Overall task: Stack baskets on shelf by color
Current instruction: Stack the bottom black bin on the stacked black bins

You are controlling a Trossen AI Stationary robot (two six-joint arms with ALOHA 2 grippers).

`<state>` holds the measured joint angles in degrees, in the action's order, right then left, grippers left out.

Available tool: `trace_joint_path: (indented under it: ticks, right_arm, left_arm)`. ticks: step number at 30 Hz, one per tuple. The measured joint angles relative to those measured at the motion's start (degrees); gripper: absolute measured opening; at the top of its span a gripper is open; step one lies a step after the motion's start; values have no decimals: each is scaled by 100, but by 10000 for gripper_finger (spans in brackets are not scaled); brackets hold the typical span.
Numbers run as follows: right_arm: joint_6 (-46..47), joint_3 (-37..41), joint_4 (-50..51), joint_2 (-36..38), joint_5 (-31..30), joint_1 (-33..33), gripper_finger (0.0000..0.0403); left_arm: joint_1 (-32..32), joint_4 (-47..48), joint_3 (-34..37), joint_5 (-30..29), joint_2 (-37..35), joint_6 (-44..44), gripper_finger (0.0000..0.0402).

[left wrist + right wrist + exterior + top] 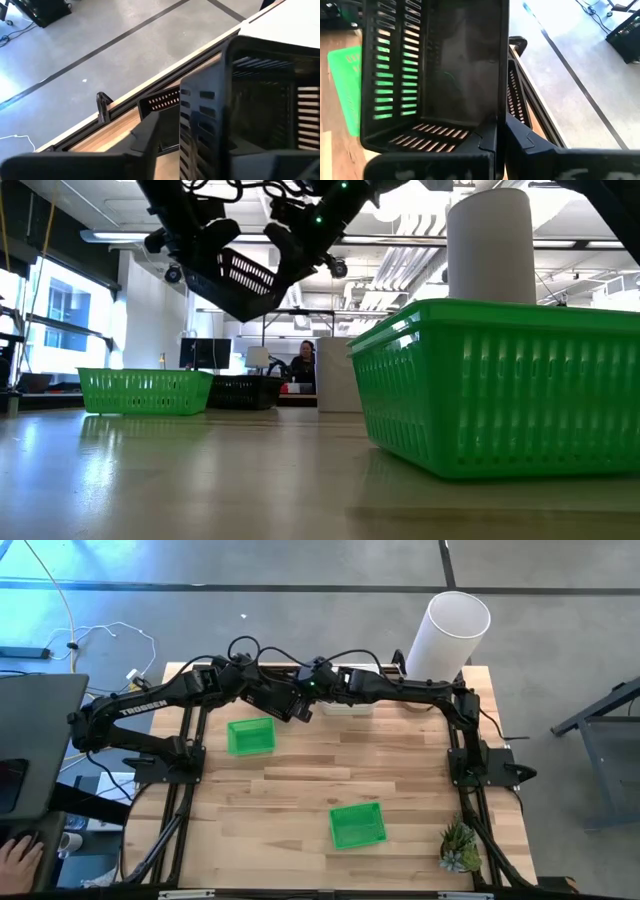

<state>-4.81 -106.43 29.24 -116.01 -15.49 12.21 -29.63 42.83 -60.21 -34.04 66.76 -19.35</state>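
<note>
A black slotted basket (240,280) hangs tilted above the table's far middle, between my two grippers. My right gripper (496,145) is shut on it. My left gripper (210,160) is open, one finger (150,135) outside the basket's wall (200,125) and the other inside. Another black basket (245,392) stands on its base at the far edge. One green basket (250,735) sits left of centre and another (357,824) nearer the front. The shelf is out of view. My right gripper pinches one wall of the black basket (499,112) at its rim, one finger inside and one outside, slanting down from the table's right. The basket is lifted clear and tipped, its hollow facing that wrist camera. My left gripper: whether its fingers touch the wall I cannot tell.
A tall white cylinder (450,635) stands at the far right corner, with something white (348,706) on the table under my right arm. A small plant (460,848) sits at the front right. Bare wood lies between the two green baskets. A person's hand (18,858) shows off the table's left.
</note>
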Motion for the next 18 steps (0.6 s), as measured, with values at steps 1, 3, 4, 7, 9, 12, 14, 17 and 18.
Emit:
trace_joint_path:
  ticks: [1, 3, 4, 7, 9, 12, 14, 17, 18]
  right_arm:
    - [12, -6, 14, 0, -22, 0, 0]
    - [32, -12, 47, 0, -39, 0, 0]
    - [32, -13, 47, 0, -39, 0, 0]
    - [32, -13, 39, 0, -41, 0, 0]
    - [26, -13, 32, 0, -49, 0, 0]
    - [-62, -13, 48, 0, -58, 0, 0]
    - [-97, -13, 15, 0, -83, 2, 2]
    - [-218, -13, -21, 0, -95, 2, 18]
    - [-240, -13, -27, 0, -95, 2, 27]
  left_arm:
    - [0, -4, 1, 9, 0, 7, 78]
    - [0, -8, 1, 55, 2, 86, 50]
    - [0, -9, 1, 86, 2, 92, 37]
    - [0, 0, 1, 118, 2, 151, 6]
    - [-4, 6, 3, 167, 2, 151, 6]
    - [-4, 26, 5, 248, 2, 153, 2]
    - [-4, 26, 5, 254, 2, 151, 1]
    - [-4, 31, 5, 251, 2, 151, 1]
    - [-4, 31, 5, 251, 2, 151, 1]
